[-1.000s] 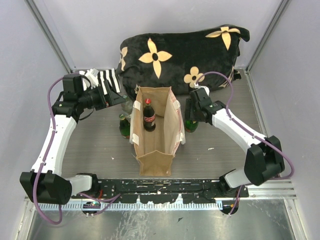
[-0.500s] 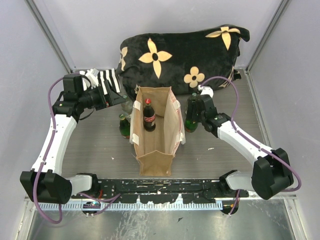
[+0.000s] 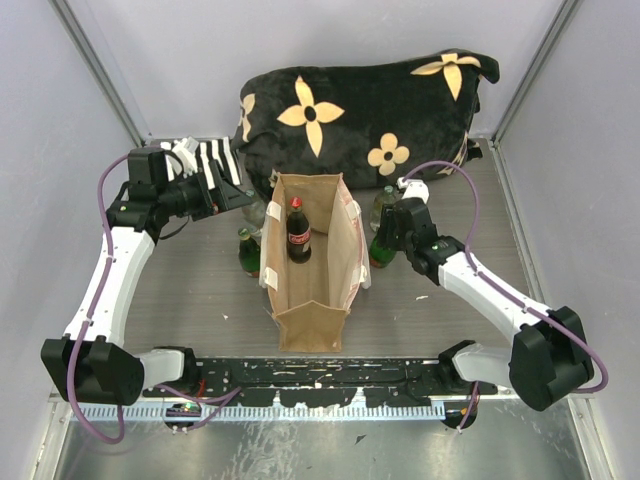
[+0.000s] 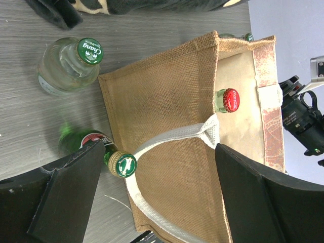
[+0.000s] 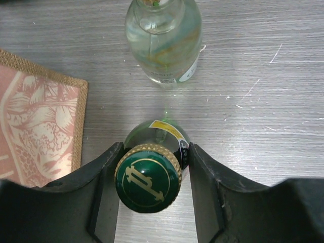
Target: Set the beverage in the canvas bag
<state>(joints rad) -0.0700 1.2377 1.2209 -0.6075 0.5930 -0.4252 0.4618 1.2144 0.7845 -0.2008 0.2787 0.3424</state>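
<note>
Pickup step, I judge: the right gripper straddles the cap of the green bottle, which stands at the bag's 3 o'clock. Its jaws are narrow about the cap, but I cannot tell whether they grip. The left gripper hangs wide at the bag's 10 o'clock. Next calls for a firm pinch, then a straight lift over the rim.

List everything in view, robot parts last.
canvas bag: one, tan, centre, open
cola bottle: one, dark, red cap, inside bag
left green bottle: one, green, left of bag
right green bottle: one, green, right of bag
left clear bottle: one, clear, left of bag
right clear bottle: one, clear, right of bag
cushion: one, black, tan flowers, back
striped cloth: one, black-white, back left
left tool: open, by bag's left wall
right tool: flanking right green bottle's cap
</note>
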